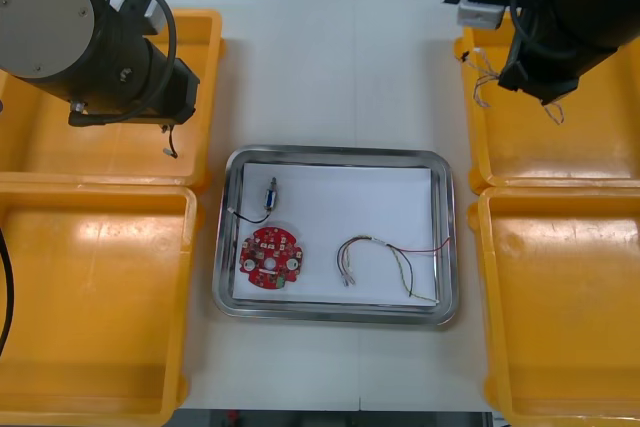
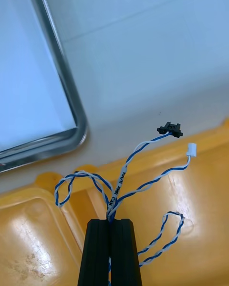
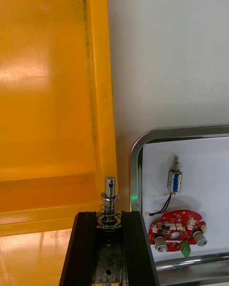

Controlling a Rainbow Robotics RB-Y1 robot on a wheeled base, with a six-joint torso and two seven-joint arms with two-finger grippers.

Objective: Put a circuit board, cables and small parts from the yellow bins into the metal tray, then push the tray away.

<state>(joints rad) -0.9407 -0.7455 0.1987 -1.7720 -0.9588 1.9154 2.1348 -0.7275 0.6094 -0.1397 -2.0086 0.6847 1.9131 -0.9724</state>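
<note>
Left pincer (image 3: 109,218): clenched on metal part (image 3: 110,193), over left bin (image 3: 47,100).
Right pincer (image 2: 113,221): grasping blue-white cable (image 2: 143,183), over right bin (image 2: 191,200).
Tray (image 1: 225,247): holds board (image 1: 270,257), wired part (image 1: 271,195), red-yellow cable (image 1: 390,257).

I have the shiny rectangular metal tray (image 1: 335,152) mid-table, with yellow plastic bins (image 1: 40,147) at three and nine o'clock. In the tray, the round red circuit board (image 1: 271,257) lies at eight, a small metal part (image 1: 270,196) behind it, and the red and yellow cable (image 1: 370,240) at four. The left gripper (image 3: 109,214) hangs at ten, clamping a second small metal part (image 3: 110,198). The right gripper (image 2: 110,221) hangs at two, clamping the twisted blue and white cable (image 2: 143,186).
</note>
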